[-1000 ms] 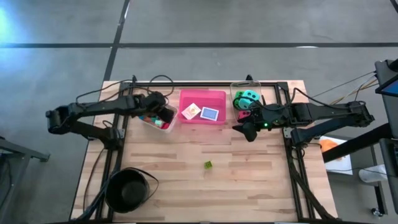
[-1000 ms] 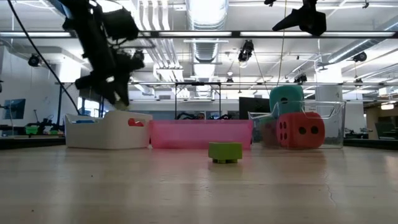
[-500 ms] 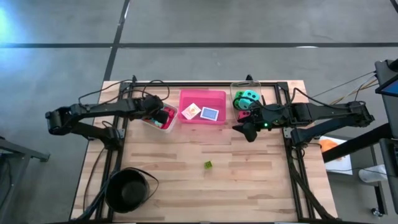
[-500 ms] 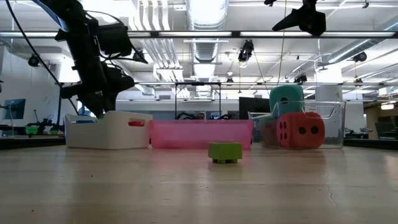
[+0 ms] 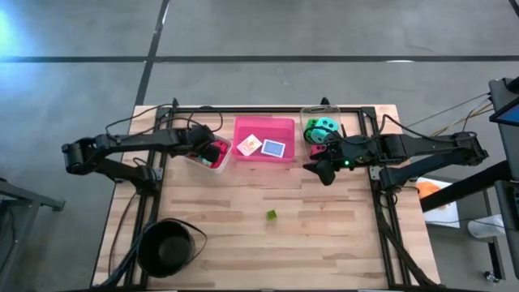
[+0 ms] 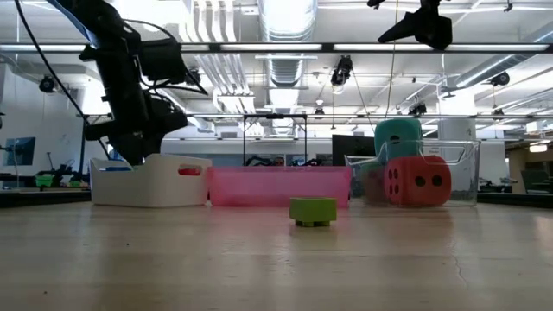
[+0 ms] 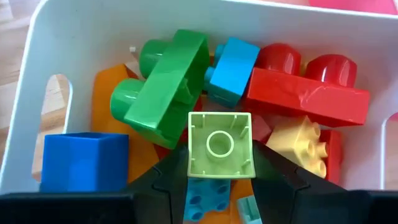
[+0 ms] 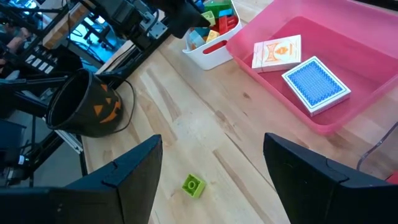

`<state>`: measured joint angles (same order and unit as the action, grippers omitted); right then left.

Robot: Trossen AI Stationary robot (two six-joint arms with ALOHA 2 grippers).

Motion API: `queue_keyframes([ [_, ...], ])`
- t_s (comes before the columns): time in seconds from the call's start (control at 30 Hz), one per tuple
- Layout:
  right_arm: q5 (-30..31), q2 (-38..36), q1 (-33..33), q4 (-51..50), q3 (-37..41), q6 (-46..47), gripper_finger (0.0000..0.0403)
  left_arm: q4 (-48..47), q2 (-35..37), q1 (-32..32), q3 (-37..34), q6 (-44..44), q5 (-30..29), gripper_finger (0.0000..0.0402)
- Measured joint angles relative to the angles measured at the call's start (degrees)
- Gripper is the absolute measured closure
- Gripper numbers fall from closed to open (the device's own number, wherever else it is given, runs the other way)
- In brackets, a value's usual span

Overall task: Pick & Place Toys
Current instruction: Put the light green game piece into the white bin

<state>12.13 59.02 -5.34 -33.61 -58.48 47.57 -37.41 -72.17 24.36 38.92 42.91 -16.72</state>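
The left pincer (image 7: 220, 180) is clamped on a pale green block (image 7: 220, 144), hollow underside up with a round ring inside, over the white tray (image 5: 204, 162) of red, green, blue, orange and yellow blocks (image 7: 303, 87). The right pincer (image 8: 211, 168) hangs with fingers apart above the desk (image 5: 243, 219), near the clear tray (image 6: 462, 164) holding the red die (image 6: 419, 181) and teal die (image 6: 397, 138). A second green block (image 5: 272, 215) sits alone mid-desk. Two decks of cards (image 8: 298, 68) lie in the pink tray (image 5: 284, 126).
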Motion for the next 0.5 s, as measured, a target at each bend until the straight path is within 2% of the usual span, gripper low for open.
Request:
queue_keyframes([
  [0.5, 0.0, 0.0, 0.0, 0.0, 0.0, 0.0, 0.0132, 0.3, -1.2, 0.0, 0.0, 0.4, 0.4, 0.0264],
])
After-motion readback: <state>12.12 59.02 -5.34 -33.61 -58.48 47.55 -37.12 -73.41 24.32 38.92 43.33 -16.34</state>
